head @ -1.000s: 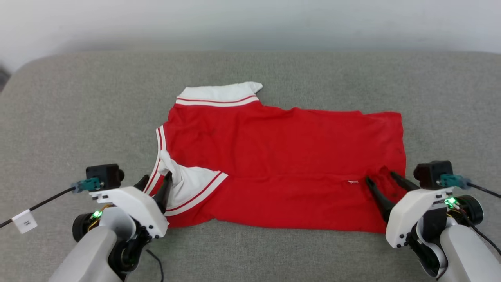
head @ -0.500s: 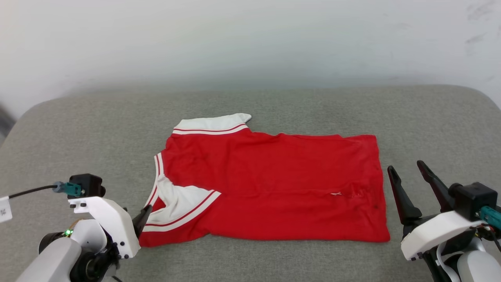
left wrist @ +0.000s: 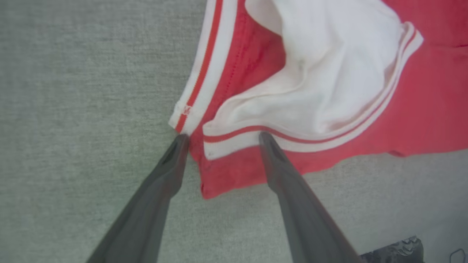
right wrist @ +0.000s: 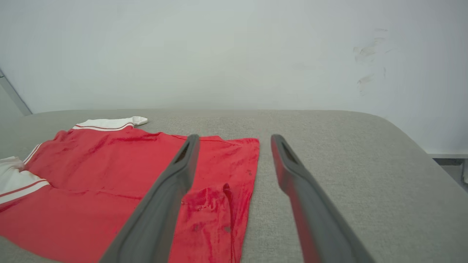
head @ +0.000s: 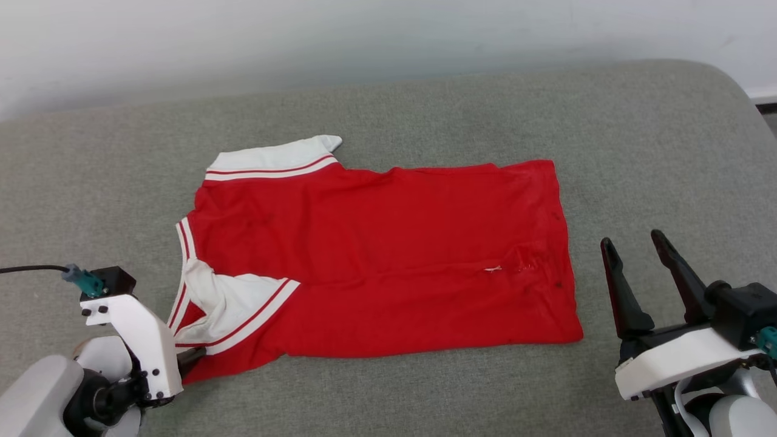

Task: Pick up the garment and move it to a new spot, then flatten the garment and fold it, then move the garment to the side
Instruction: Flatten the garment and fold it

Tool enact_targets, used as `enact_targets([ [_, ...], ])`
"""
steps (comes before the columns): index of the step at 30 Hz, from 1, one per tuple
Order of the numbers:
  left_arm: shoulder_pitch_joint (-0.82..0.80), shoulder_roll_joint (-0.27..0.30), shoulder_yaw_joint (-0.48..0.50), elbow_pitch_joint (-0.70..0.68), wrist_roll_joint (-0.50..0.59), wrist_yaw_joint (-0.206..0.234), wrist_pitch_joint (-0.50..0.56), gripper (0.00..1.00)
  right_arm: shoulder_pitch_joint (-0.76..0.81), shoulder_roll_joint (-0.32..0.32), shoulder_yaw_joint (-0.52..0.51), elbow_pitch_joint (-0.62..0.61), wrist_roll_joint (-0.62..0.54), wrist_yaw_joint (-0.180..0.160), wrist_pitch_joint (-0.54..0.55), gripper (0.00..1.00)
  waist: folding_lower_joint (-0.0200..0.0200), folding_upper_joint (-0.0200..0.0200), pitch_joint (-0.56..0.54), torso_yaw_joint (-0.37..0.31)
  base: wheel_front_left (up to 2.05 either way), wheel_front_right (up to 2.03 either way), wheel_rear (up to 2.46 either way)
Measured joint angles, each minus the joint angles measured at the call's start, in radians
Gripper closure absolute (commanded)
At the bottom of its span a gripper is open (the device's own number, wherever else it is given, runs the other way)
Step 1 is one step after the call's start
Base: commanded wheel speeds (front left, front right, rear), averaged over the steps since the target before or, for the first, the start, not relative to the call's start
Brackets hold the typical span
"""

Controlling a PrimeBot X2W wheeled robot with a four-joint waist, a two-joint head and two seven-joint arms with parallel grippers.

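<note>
The garment [head: 388,255] is a red shirt lying flat on the grey cushion, folded lengthwise, its lettering hidden. One white sleeve [head: 273,161] sticks out at the back. The other white sleeve [head: 234,303] is folded over the red front at the near left. In the left wrist view my left gripper [left wrist: 223,137] is open, its fingertips straddling the garment's near-left corner [left wrist: 219,171] and holding nothing. In the head view its white wrist housing [head: 139,340] covers most of the fingers. My right gripper [head: 633,240] stands open and empty just right of the garment's right hem [right wrist: 252,164].
The grey cushion [head: 637,139] curves down at its right end [right wrist: 413,146]. A white wall [right wrist: 234,54] runs behind it. A black cable [head: 30,269] leads away left from the left wrist camera. Bare cushion lies in front of and on both sides of the garment.
The right gripper has pulled back off the garment, from the hem; the left has moved a little and come lower at the near-left corner. The raised sleeve is still bunched. The head camera has shifted.
</note>
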Motion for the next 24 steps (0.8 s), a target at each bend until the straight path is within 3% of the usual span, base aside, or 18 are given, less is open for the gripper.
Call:
enact_targets([
  [4,-0.007,0.002,0.007,0.024,-0.049,-0.010,0.050,0.00,-0.011,0.015,0.000,-0.010,-0.009,0.000,-0.007,0.00,0.0000,0.0000,0.042,-0.025,0.00,0.00,0.00],
  [5,-0.010,0.005,0.009,0.029,-0.062,-0.014,0.064,0.43,-0.012,0.016,-0.002,-0.011,-0.013,0.000,-0.007,0.00,-0.0001,0.0000,0.049,-0.031,0.00,0.00,0.00],
  [6,-0.010,0.005,0.012,0.033,-0.068,-0.018,0.065,0.58,-0.012,0.016,-0.004,-0.011,-0.016,0.000,-0.007,0.00,-0.0001,0.0000,0.055,-0.035,0.00,0.00,0.00],
  [7,-0.010,0.005,0.015,0.037,-0.070,-0.023,0.063,0.91,-0.012,0.016,-0.009,-0.012,-0.018,0.000,-0.007,0.00,-0.0001,0.0000,0.059,-0.038,0.00,0.00,0.00],
  [8,-0.010,0.003,0.018,0.043,-0.076,-0.027,0.063,1.00,-0.012,0.016,-0.017,-0.012,-0.023,0.000,-0.002,0.00,-0.0001,0.0000,0.061,-0.040,0.00,0.00,0.00],
  [13,-0.011,-0.040,0.015,0.063,-0.064,-0.062,-0.004,1.00,-0.012,0.013,-0.038,-0.015,-0.021,0.000,0.037,0.00,0.0000,0.0000,0.045,-0.024,0.00,0.00,0.00],
  [16,-0.011,-0.050,0.015,0.070,-0.048,-0.078,-0.050,1.00,-0.011,0.006,-0.057,-0.007,0.017,0.000,0.119,0.00,0.0000,0.0000,0.025,-0.011,0.00,0.00,0.00],
  [24,-0.010,-0.052,0.038,-0.020,-0.014,-0.051,-0.131,1.00,-0.012,-0.067,-0.110,0.072,0.143,0.000,0.537,0.00,0.0001,0.0000,-0.013,0.043,0.00,0.00,0.00],
])
